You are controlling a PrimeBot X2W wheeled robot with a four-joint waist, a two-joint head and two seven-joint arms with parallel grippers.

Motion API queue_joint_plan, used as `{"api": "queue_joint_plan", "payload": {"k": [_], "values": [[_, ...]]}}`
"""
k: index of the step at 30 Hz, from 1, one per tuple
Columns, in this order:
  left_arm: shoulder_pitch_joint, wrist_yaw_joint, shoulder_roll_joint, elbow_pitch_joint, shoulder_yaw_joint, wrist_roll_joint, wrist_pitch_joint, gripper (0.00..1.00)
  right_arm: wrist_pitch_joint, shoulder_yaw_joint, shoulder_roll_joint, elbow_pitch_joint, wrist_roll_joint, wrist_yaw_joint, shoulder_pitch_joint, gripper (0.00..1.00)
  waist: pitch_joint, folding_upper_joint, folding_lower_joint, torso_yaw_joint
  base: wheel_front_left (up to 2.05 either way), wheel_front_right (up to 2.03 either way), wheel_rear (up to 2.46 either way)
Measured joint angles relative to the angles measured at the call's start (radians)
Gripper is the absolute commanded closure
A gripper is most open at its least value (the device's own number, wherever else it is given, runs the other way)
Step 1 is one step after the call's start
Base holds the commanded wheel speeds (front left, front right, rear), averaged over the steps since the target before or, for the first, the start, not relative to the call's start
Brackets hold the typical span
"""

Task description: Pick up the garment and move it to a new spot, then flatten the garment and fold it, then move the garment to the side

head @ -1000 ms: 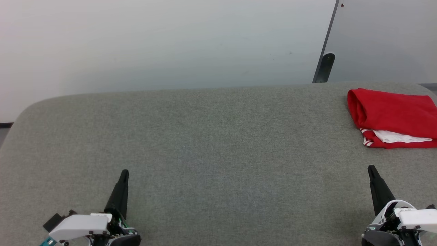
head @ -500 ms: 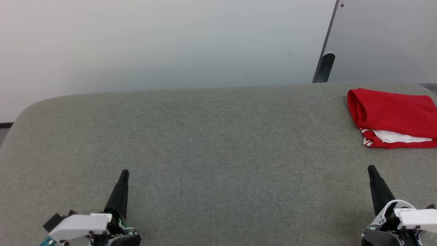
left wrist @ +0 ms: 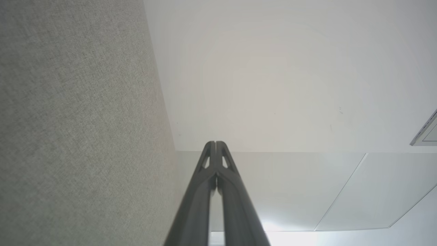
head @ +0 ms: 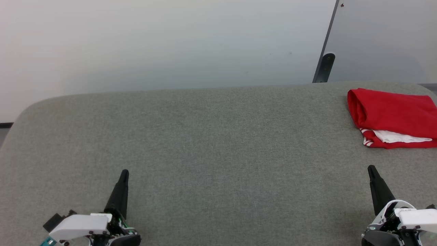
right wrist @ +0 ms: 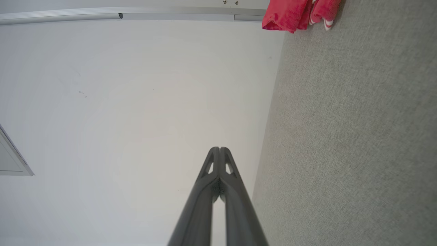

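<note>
The garment (head: pixel 392 116) lies folded into a red bundle at the far right of the grey cloth table (head: pixel 211 136), a strip of white sleeve and striped trim showing at its near edge; its "23" print is hidden. In the right wrist view the garment (right wrist: pixel 297 13) sits at the top edge. My left gripper (head: pixel 124 172) is held well above the table at the near left, shut and empty, and its fingers meet at the tip (left wrist: pixel 215 143). My right gripper (head: pixel 370 168) is held at the near right, short of the garment, shut with nothing in it (right wrist: pixel 219 149).
A pale wall rises behind the table. A dark post (head: pixel 324 66) stands past the far edge near the right, beside a grey panel (head: pixel 385 37). The table's rounded left corner (head: pixel 30 102) curves off toward the floor.
</note>
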Motion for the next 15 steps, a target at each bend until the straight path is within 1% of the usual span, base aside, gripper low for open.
{"api": "queue_joint_plan", "payload": {"k": [15], "values": [[0.0, 0.0, 0.0, 0.0, 0.0, 0.0, 0.0, 1.0, 0.0, 0.0, 0.0, 0.0, 0.0, 0.0, 0.0, 1.0, 0.0, 0.0, 0.0, 0.0, 0.0, 0.0, 0.0]]}}
